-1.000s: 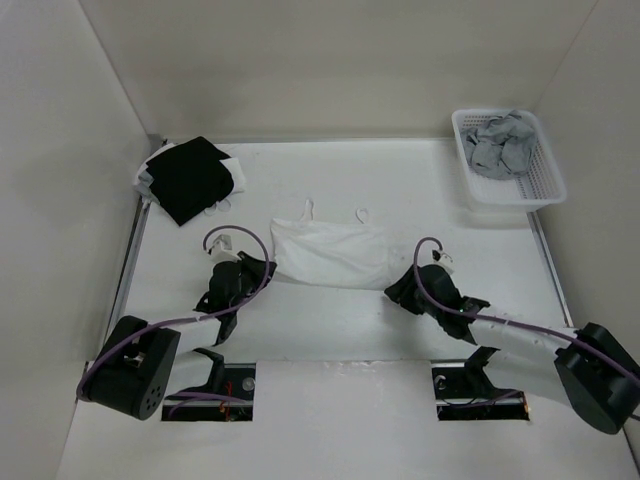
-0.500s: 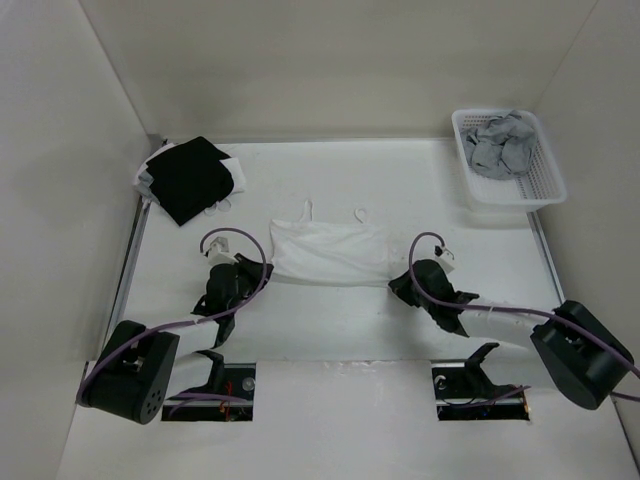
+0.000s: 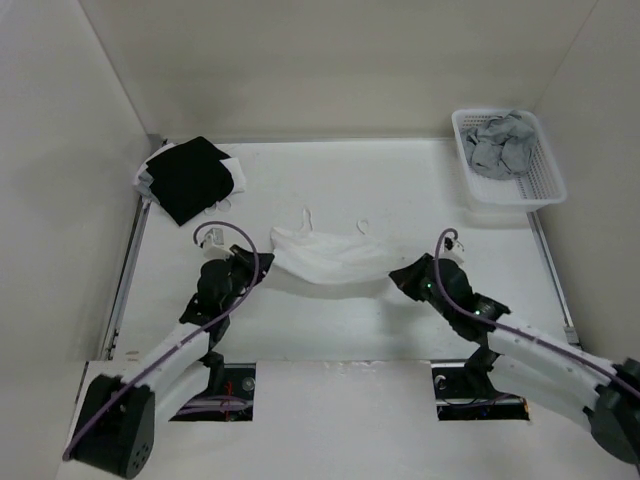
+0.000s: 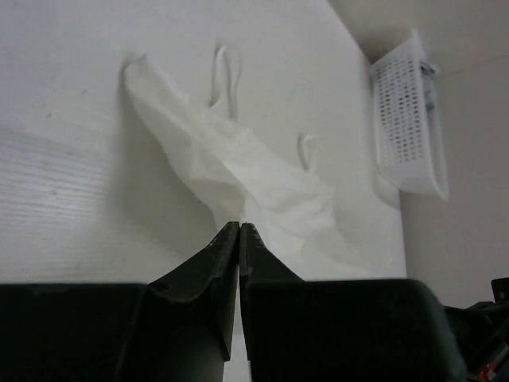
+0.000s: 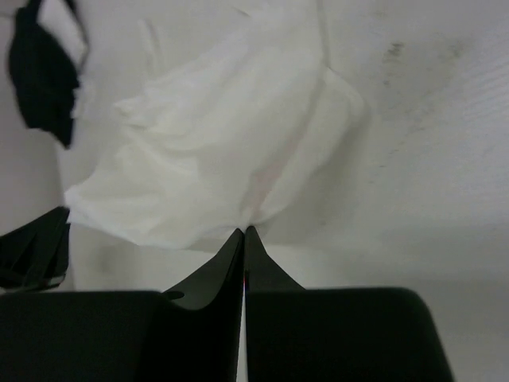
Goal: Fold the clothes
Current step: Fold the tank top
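Observation:
The clothes are a thin white camisole (image 3: pixel 328 256) lying mid-table, its two narrow straps (image 3: pixel 306 216) pointing to the far side. My left gripper (image 3: pixel 263 262) is shut on the near left corner of its hem, and the pinch shows in the left wrist view (image 4: pixel 239 225). At the near right corner my right gripper (image 3: pixel 396 276) is shut on the hem, as the right wrist view (image 5: pixel 243 231) confirms. The fabric (image 5: pixel 215 159) hangs in a sagging fold between the two grips. The strap end (image 4: pixel 227 72) still rests on the table.
A black garment with white edges (image 3: pixel 188 178) lies at the far left corner. A white basket (image 3: pixel 540 190) of grey garments (image 3: pixel 500 142) stands at the far right. Side walls close in the table on both sides.
The right gripper has shut on the hem's right corner. Both arms have lifted the near hem off the table, so the camisole now sags between them instead of lying flat.

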